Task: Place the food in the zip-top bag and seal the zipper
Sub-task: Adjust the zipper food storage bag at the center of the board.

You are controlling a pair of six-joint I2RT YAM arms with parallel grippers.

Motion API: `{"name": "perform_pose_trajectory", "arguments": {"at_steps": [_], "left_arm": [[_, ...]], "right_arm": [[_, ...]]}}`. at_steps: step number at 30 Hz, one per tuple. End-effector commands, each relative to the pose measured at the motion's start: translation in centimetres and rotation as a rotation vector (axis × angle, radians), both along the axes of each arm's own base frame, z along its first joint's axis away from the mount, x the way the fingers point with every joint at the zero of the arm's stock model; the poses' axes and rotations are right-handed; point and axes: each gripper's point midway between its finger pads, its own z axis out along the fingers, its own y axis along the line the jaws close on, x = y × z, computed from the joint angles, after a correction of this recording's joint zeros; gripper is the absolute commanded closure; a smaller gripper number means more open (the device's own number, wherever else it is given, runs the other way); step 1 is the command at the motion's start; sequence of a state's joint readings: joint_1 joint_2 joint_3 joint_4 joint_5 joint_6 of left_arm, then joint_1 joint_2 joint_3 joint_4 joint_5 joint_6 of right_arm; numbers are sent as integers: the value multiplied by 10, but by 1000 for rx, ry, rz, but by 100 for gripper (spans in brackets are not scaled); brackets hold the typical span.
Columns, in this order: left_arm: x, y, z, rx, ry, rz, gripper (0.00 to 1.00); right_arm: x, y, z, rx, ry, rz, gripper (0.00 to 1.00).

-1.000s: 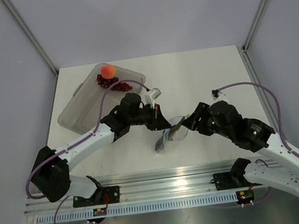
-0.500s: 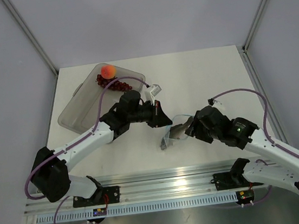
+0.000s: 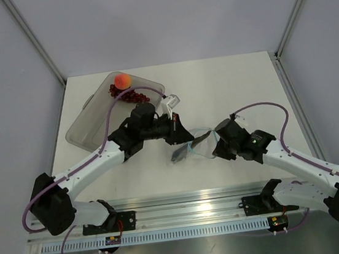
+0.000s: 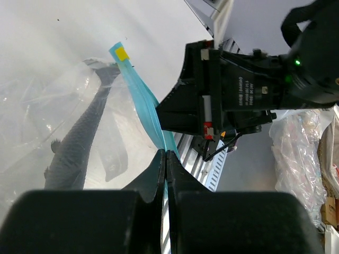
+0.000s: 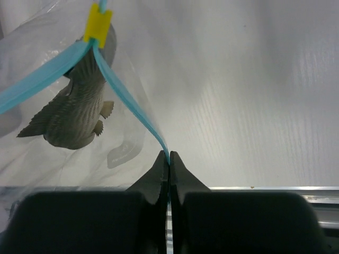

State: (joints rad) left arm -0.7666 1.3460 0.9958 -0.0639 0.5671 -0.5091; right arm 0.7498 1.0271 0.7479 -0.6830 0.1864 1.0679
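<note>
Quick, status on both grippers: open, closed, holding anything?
Left gripper: jaws closed on the zipper of the zip-top bag.
Right gripper: jaws closed on the zipper too.

You are looking down on a white matte rectangular tabletop (image 3: 232, 82), boxed in by plain pale grey-lilac wall panels (image 3: 162, 16). A slanting silver aluminium frame post (image 3: 32, 38) stands at the far left corner and its twin post (image 3: 293, 12) at the far right. A ribbed silver aluminium rail (image 3: 191, 202) along the near edge catches a soft glare.
</note>
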Motion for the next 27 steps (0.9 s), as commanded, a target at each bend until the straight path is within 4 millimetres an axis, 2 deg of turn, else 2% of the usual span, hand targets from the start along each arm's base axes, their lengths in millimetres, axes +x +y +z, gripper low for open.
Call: {"name": "perform_pose_trajectory", "arguments": {"at_steps": [1, 2, 4, 5, 6, 7, 9, 10, 12, 13, 14, 17, 19, 24, 27], "left_arm": [[-4, 6, 21, -38, -73, 0, 100], [-4, 7, 23, -35, -80, 4, 100], [1, 14, 18, 15, -84, 36, 100], [5, 14, 24, 21, -94, 48, 100], [7, 16, 28, 30, -99, 55, 100], [10, 20, 33, 54, -105, 78, 100], [11, 24, 43, 56, -117, 101, 100], [11, 25, 46, 53, -115, 107, 100], [11, 25, 40, 59, -98, 117, 100], [13, 23, 36, 51, -87, 122, 100], [13, 20, 29, 50, -70, 120, 100], [12, 10, 0, 65, 14, 89, 100], [11, 8, -7, 77, 40, 75, 100], [17, 17, 8, 91, -27, 123, 100], [20, 23, 11, 106, -45, 140, 100]], "right_arm": [[22, 5, 25, 11, -80, 0, 100], [31, 10, 48, 19, -127, 21, 100], [37, 8, 66, -12, -147, 29, 100], [43, 14, 94, 5, -198, 47, 100], [42, 14, 103, 1, -198, 64, 100], [43, 18, 124, 25, -237, 80, 100], [41, 22, 138, 57, -255, 99, 100], [40, 22, 140, 61, -258, 102, 100], [38, 18, 129, 38, -237, 96, 100], [38, 16, 120, 18, -223, 89, 100], [36, 12, 97, -19, -183, 83, 100], [36, 3, 53, -119, -86, 65, 100], [37, -4, 45, -171, -67, 49, 100], [46, -12, 78, -182, -158, 27, 100], [50, -17, 85, -212, -177, 21, 100]]}}
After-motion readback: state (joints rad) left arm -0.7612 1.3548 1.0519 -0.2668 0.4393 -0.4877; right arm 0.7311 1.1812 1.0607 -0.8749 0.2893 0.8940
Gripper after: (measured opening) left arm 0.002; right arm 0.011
